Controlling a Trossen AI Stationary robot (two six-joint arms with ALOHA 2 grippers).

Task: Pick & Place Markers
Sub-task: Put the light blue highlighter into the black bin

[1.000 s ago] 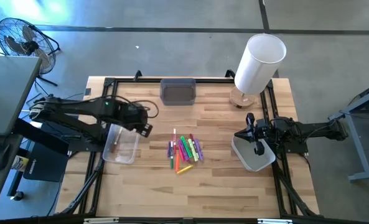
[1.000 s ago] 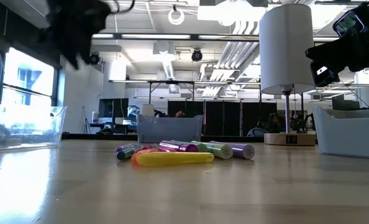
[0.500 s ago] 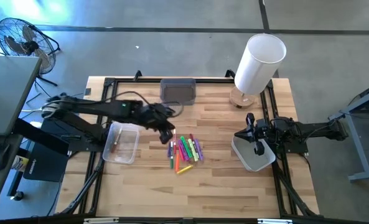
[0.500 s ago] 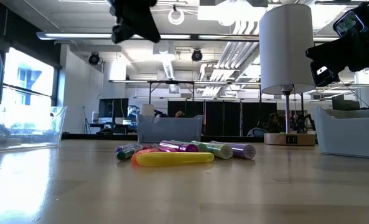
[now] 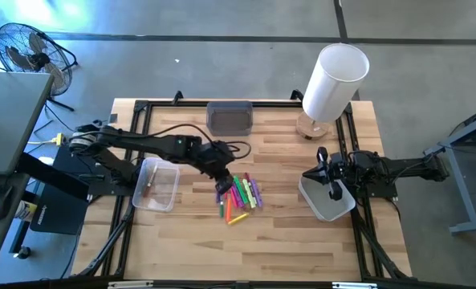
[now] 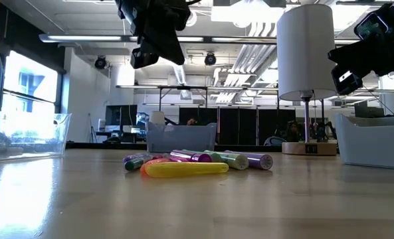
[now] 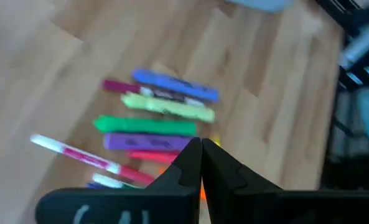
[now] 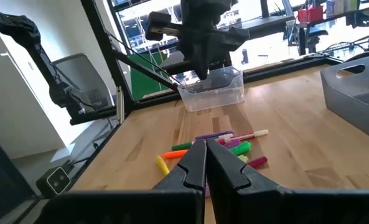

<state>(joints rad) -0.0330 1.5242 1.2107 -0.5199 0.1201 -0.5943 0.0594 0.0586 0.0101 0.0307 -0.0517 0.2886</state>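
The markers (image 5: 238,195) lie in a loose heap on the middle of the wooden table (image 5: 286,241), well apart from both bins. The left gripper (image 5: 221,186) hangs above the heap's left edge, fingers pressed together and holding nothing – its wrist camera looks down on the markers. The right gripper (image 5: 332,191), also closed and empty, waits over the white bin (image 5: 322,210) on the right; a clear bin (image 5: 156,186) stands on the left

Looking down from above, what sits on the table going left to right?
Clear bin → left pincer → pile of markers → white tray, with the right pincer above it.
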